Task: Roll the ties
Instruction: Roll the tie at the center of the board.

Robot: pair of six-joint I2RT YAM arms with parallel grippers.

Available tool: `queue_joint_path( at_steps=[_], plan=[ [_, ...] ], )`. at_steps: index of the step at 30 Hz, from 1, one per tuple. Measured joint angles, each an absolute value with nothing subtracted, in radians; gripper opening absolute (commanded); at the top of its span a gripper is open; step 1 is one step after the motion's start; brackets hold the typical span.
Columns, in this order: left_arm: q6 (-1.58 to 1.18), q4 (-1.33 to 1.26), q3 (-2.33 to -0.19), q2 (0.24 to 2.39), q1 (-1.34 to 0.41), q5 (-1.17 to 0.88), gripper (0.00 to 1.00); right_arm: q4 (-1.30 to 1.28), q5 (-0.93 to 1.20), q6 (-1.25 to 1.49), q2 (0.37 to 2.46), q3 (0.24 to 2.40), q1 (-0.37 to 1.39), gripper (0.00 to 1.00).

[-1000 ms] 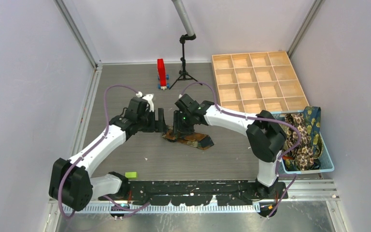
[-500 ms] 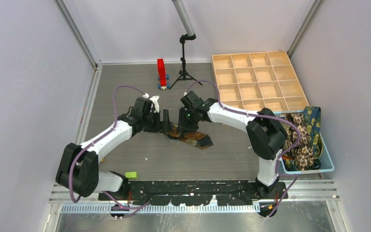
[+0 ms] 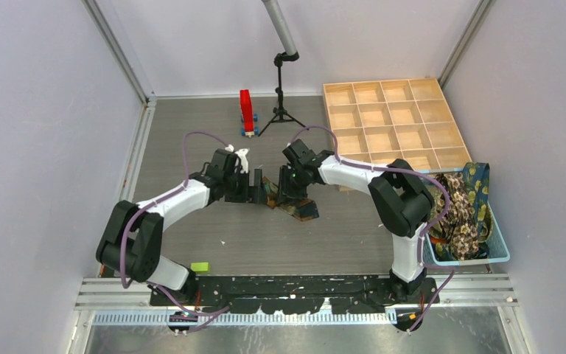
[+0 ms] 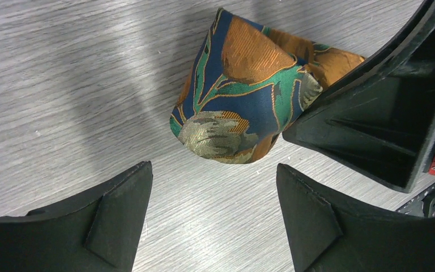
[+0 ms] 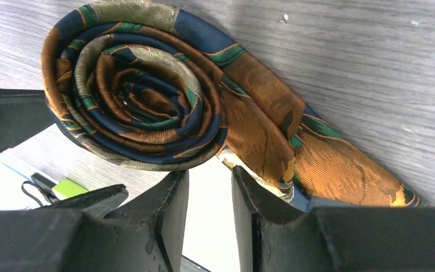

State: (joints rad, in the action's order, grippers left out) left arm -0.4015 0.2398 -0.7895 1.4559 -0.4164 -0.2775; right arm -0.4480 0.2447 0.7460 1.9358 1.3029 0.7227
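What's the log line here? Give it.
tie: mostly rolled, tail flat | left gripper: open, facing roll | right gripper: slightly open, at roll

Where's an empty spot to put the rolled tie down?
Bare table between the rolled tie and the arm bases; also the far-left corner beside the red block. Crowded: the middle, where left gripper and right gripper flank the tie, and the blue basket full of ties.

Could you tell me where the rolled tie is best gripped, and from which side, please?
Probably the coil of the tie, pinched across its round outer wrap, not the flat tail. Come from the left gripper side: its open fingers face the roll's uncovered side, while the right gripper crowds the other.
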Motion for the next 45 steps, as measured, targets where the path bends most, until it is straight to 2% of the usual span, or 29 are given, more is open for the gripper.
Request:
queue_joint_path(
  at_steps=[17, 29, 39, 45],
  plan=[
    [-0.268, 0.259, -0.961, 1.510, -0.395, -0.200, 0.84, -0.424, 0.314, 0.732, 1.942, 1.318, 0.685, 0.38],
    [-0.203, 0.245, -1.007, 1.644, -0.377, -0.286, 0.82, -0.420, 0.363, 0.732, 1.942, 1.383, 0.670, 0.39],
    [-0.207, 0.211, -1.017, 1.705, -0.344, -0.394, 0.75, -0.418, 0.380, 0.732, 1.972, 1.399, 0.653, 0.39],
    [-0.316, 0.199, -1.010, 1.712, -0.344, -0.393, 0.69, -0.420, 0.390, 0.730, 1.998, 1.401, 0.632, 0.39]
  ],
)
